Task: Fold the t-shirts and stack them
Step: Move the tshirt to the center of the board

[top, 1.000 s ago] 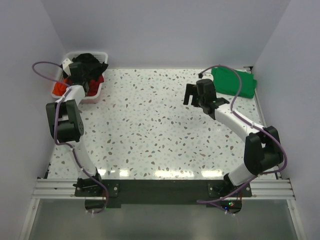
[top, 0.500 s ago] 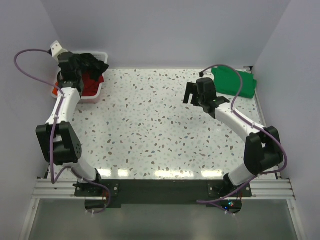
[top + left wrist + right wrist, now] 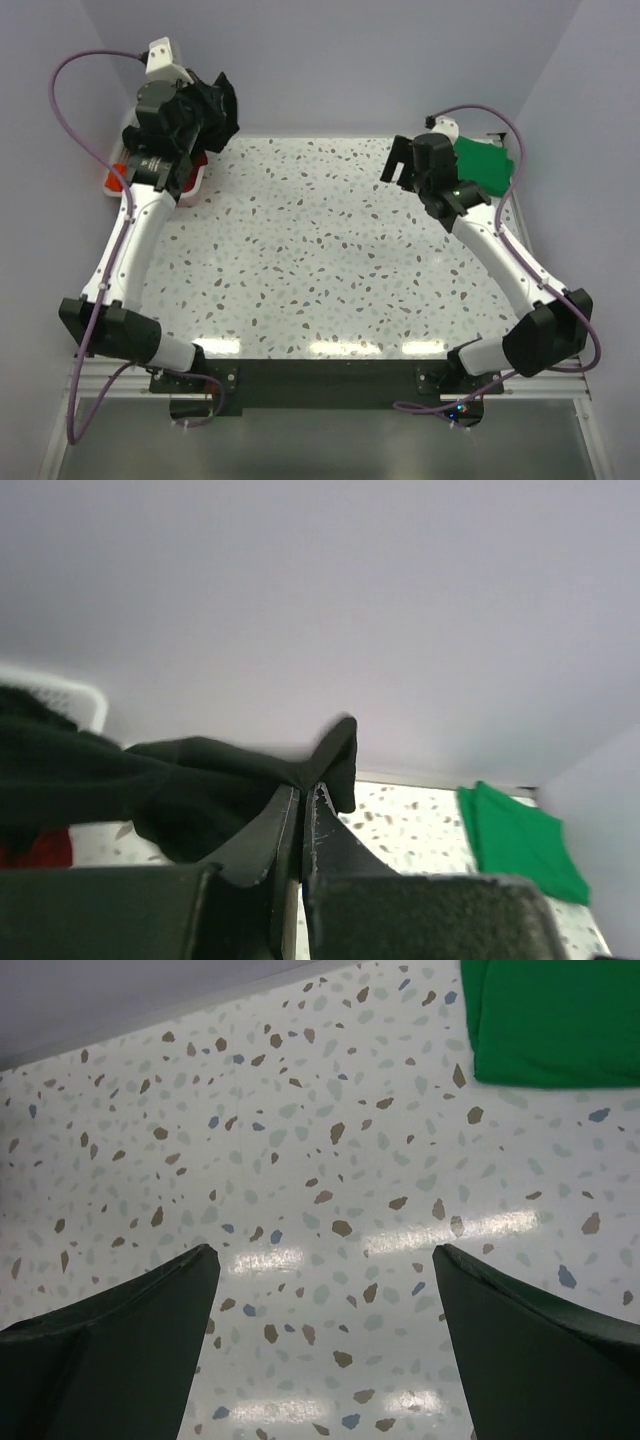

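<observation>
Your left end effector [image 3: 300, 810] is clamped on the black t-shirt [image 3: 205, 110], which hangs over the white basket [image 3: 196, 176] at the far-left corner. Your right end effector [image 3: 320, 1290] gapes wide and empty, with the folded green t-shirt [image 3: 487, 162] just beyond it; the bare tabletop [image 3: 320, 260] lies to the black shirt's right.

- counter [image 3: 300, 260] middle bare, wide room to pass
- basket [image 3: 196, 176] at far-left corner against the walls; black shirt [image 3: 205, 110] hangs above it from left hand [image 3: 300, 802], blocking that corner
- green shirt [image 3: 485, 165] lies flat at far-right corner, right hand [image 3: 400, 160] just beside it
</observation>
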`<state>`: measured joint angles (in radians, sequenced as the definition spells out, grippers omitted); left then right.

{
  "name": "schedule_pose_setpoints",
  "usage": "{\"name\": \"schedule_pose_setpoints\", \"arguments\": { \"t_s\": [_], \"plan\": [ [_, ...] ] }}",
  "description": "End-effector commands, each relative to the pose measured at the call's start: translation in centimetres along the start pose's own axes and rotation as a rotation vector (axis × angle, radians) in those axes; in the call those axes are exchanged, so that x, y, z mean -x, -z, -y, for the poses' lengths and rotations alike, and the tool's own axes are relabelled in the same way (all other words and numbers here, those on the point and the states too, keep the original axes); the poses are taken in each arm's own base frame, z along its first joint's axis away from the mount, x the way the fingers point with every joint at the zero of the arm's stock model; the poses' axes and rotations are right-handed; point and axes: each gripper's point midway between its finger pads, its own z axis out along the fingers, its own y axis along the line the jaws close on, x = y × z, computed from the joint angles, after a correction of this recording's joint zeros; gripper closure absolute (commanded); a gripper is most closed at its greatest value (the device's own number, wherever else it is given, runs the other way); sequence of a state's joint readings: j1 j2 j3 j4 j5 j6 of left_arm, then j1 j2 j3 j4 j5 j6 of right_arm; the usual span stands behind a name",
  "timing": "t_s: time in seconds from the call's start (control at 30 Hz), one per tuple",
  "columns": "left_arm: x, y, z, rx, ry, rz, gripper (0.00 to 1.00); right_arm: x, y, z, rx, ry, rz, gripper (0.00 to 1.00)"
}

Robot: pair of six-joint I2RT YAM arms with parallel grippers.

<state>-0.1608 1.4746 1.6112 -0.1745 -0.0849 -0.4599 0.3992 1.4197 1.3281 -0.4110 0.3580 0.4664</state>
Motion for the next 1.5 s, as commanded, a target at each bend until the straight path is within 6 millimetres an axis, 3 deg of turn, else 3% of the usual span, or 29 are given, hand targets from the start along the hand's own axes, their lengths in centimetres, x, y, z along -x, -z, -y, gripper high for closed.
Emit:
{"name": "schedule_pose_setpoints", "arguments": {
  "t_s": [0.0, 0.17, 0.37, 0.63, 0.77, 0.9, 0.97, 1.03, 1.07, 1.1, 1.17, 1.27, 1.33, 1.37, 1.43, 1.47],
  "plan": [
    [6.1, 7.2, 7.8, -0.328, -0.020, 0.089, 1.00, 3.8, 4.3, 2.0, -0.075, -0.085, 0.095, 0.07],
    [7.3, 13.0, 13.2, -0.620, -0.030, 0.105, 1.00, 4.4, 6.5, 4.0, -0.104, -0.146, 0.136, 0.07],
    [8.6, 19.4, 16.9, -0.882, -0.005, 0.116, 1.00, 3.9, 7.9, 4.7, -0.092, -0.151, 0.142, 0.07],
    [12.3, 27.1, 20.1, -1.167, 0.005, 0.224, 1.00, 4.0, 9.2, 4.9, -0.072, -0.154, 0.156, 0.08],
    [12.5, 30.9, 21.4, -1.356, -0.007, 0.222, 1.00, 3.7, 9.3, 4.8, -0.059, -0.155, 0.148, 0.08],
    [11.6, 33.5, 21.3, -1.481, -0.044, 0.257, 1.00, 3.2, 9.3, 4.8, -0.053, -0.158, 0.143, 0.08],
    [11.8, 32.8, 21.1, -1.430, -0.047, 0.283, 1.00, 3.3, 9.5, 5.1, -0.056, -0.158, 0.150, 0.08],
    [11.1, 30.2, 20.5, -1.306, -0.005, 0.224, 1.00, 3.2, 9.5, 5.0, -0.055, -0.154, 0.149, 0.08],
    [12.1, 28.5, 19.7, -1.187, -0.007, 0.296, 1.00, 3.1, 9.4, 5.1, -0.058, -0.150, 0.146, 0.08],
    [10.9, 26.0, 18.6, -1.066, 0.036, 0.221, 1.00, 3.1, 9.5, 5.1, -0.057, -0.150, 0.148, 0.08],
    [10.4, 22.0, 15.9, -0.841, 0.079, 0.238, 1.00, 2.8, 9.3, 5.3, -0.064, -0.141, 0.143, 0.08],
    [6.9, 16.6, 11.4, -0.555, 0.151, 0.173, 1.00, 2.4, 9.0, 5.4, -0.065, -0.138, 0.141, 0.08],
    [4.5, 14.3, 9.5, -0.457, 0.173, 0.126, 1.00, 2.1, 8.8, 5.4, -0.065, -0.134, 0.135, 0.08],
    [2.2, 12.3, 8.0, -0.389, 0.183, 0.088, 1.00, 2.1, 8.8, 5.4, -0.065, -0.131, 0.134, 0.08],
    [-0.5, 10.5, 6.7, -0.325, 0.206, 0.033, 1.00, 1.6, 8.5, 5.4, -0.067, -0.127, 0.126, 0.08],
    [-3.3, 8.6, 5.3, -0.266, 0.206, -0.018, 1.00, 1.5, 8.4, 5.4, -0.065, -0.126, 0.123, 0.08]
  ]
}}
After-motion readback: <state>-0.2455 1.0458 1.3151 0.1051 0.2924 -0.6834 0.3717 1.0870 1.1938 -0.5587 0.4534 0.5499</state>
